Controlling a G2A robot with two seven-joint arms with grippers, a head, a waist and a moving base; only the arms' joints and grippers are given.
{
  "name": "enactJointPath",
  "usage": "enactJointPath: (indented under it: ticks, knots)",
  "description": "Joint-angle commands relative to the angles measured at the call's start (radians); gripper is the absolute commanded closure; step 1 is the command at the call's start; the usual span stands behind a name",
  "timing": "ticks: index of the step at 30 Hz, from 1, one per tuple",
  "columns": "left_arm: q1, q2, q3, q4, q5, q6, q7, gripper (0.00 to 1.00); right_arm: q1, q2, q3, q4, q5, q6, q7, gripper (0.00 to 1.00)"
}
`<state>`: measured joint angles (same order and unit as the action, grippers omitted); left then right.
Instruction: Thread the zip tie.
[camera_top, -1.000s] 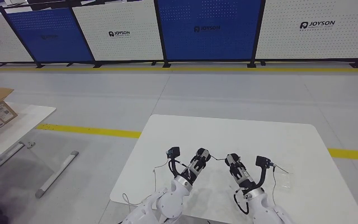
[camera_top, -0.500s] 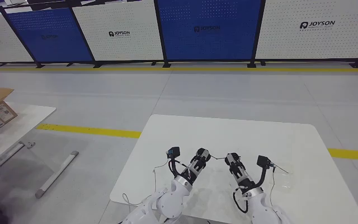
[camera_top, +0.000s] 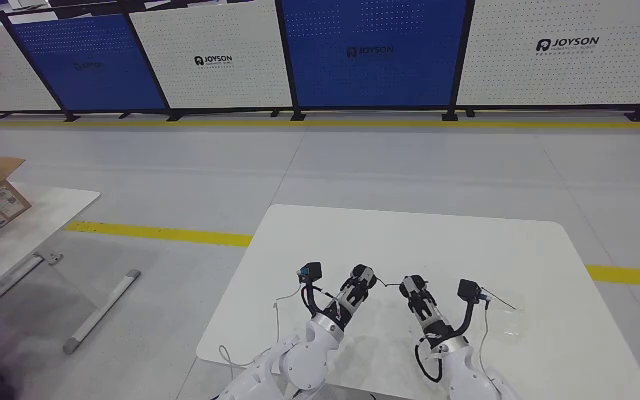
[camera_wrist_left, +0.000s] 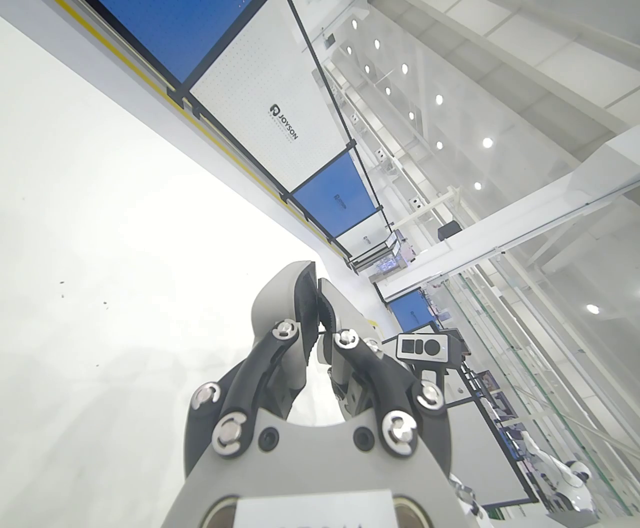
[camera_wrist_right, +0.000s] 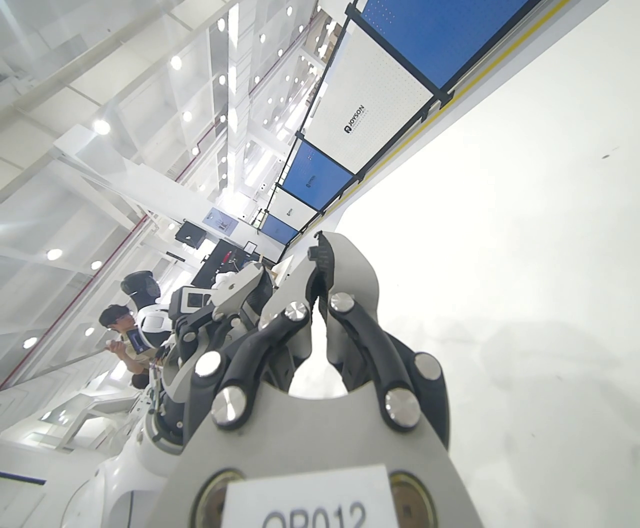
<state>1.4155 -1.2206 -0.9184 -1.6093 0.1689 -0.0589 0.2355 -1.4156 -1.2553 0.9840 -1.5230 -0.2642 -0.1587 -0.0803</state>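
I see the zip tie (camera_top: 386, 283) as a thin black strand, stretched across the short gap between my left gripper (camera_top: 364, 272) and right gripper (camera_top: 408, 285), above the table (camera_top: 330, 230) toward its near edge. Each gripper pinches one end between closed pads; its middle is off the surface, touching nothing.

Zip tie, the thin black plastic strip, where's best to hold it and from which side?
Probably near its ends, pads pinching the strap from either side: the thin black plastic zip tie hangs above the white table between the left gripper and right gripper, each shut on it.
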Motion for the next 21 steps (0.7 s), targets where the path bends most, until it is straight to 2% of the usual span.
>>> enactJointPath:
  ticks: [1,9,21]
  knots:
    - [0.0,0.0,0.0,0.0,0.0,0.0,0.0,1.0,-0.008,0.0,0.011,-0.006,0.001,0.001,-0.008,1.0]
    - [0.0,0.0,0.0,0.0,0.0,0.0,0.0,1.0,-0.032,-0.002,0.036,-0.021,-0.001,-0.006,-0.003,1.0]
    - [0.0,0.0,0.0,0.0,0.0,0.0,0.0,1.0,-0.017,-0.016,0.027,-0.011,-0.012,0.009,0.025,1.0]
